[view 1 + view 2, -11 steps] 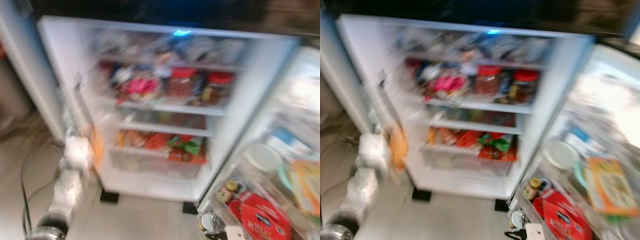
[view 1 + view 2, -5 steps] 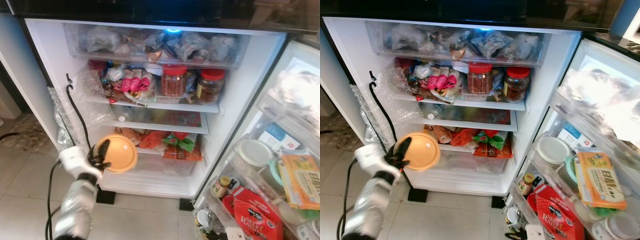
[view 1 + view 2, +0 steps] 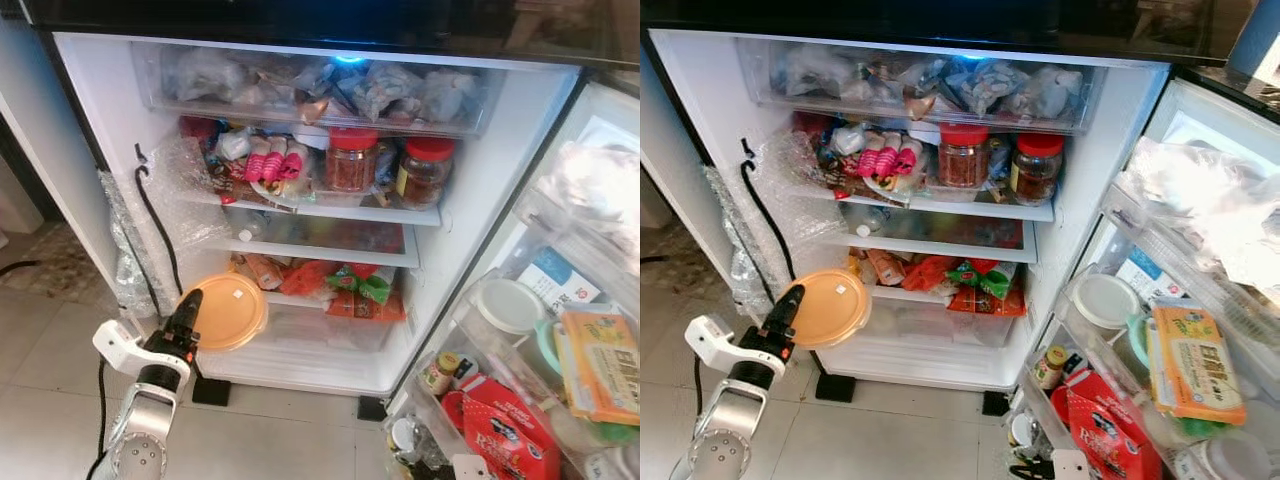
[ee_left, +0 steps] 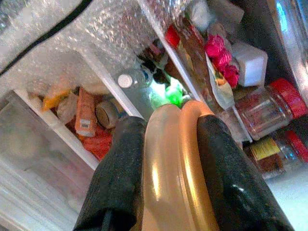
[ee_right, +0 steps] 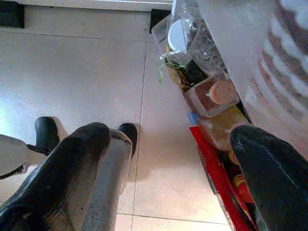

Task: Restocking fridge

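Open fridge (image 3: 480,170) ahead, door swung out to the right. Left gripper (image 3: 187,318) raised in front of the lower shelves, fingers (image 4: 120,178) clamped on the edge of a round orange lidded container (image 3: 228,311), one finger on each flat face as seen from the wrist camera. Container held in the air just in front of the bottom drawer (image 3: 330,335), level with the packets of food (image 3: 340,290) on the lowest shelf, not resting on anything. Above that, a shelf with two red-capped jars (image 3: 350,160), pink-wrapped items on a plate (image 3: 272,165) and assorted packets to their left; topmost, a clear bin of bagged frozen-looking goods (image 3: 330,85), contents too crumpled to identify. Bubble wrap (image 3: 180,185) and a black cable (image 3: 155,215) hanging along the left inner wall. Door racks crowded: a white round lid (image 3: 508,305), a yellow-green carton (image 3: 600,365), a red packet (image 3: 510,430), a small yellow-capped jar (image 3: 440,372). Right gripper (image 5: 173,159) hanging low beside the door's bottom rack, pointing at the tiled floor (image 5: 77,77), fingers spread wide apart with nothing between them. Below it in the wrist view, a small cork-topped jar (image 5: 211,96) and what may be a bottle among bags, too cluttered for certainty.
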`<state>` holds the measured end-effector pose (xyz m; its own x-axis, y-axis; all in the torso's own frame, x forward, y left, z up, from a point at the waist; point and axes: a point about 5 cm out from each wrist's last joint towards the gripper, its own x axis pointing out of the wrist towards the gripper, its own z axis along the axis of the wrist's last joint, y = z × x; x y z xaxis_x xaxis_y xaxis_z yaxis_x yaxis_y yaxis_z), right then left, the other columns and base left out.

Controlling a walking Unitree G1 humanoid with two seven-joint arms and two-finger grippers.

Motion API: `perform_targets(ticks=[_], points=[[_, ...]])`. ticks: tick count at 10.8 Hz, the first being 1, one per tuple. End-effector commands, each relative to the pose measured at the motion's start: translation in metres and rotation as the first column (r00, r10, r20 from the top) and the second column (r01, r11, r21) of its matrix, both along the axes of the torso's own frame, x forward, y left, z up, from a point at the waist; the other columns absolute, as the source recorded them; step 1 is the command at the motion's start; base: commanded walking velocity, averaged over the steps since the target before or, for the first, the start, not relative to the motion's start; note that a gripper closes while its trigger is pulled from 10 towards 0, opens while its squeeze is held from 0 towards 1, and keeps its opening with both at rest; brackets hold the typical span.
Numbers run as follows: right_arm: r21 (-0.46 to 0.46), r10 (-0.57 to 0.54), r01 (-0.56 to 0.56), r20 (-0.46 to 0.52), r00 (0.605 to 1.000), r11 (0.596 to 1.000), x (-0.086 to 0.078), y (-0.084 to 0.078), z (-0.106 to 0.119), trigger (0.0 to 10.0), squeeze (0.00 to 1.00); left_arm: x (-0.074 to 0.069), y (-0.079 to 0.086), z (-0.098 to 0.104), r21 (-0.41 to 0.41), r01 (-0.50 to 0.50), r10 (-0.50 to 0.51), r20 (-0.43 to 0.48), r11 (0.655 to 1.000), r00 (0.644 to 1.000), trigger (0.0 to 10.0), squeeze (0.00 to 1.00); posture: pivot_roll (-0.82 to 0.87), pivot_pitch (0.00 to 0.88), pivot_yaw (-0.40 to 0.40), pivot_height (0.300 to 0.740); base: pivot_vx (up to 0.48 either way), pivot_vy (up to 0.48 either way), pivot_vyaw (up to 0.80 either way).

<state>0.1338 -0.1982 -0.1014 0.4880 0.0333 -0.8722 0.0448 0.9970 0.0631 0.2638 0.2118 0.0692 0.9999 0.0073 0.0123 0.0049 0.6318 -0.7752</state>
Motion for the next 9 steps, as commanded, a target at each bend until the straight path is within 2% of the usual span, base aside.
perform_targets(ticks=[1, 9], points=[[-0.010, -0.008, 0.008, -0.005, 1.000, 1.000, -0.0013, -0.0041, 0.0001, 10.0, 0.00, -0.0013, -0.0021, -0.0004, 0.008, 0.025, -0.025, -0.007, 1.000, 1.000, 10.0, 0.00, -0.08, 0.016, -0.084, 0.740, 0.000, 0.000, 0.00], [-0.009, -0.004, 0.004, -0.008, 1.000, 1.000, -0.0027, -0.0023, -0.0006, 10.0, 0.00, 0.0031, -0.0070, 0.0021, 0.036, 0.089, -0.088, -0.028, 0.995, 0.996, 10.0, 0.00, -0.08, 0.000, -0.073, 0.740, 0.000, 0.000, 0.00]])
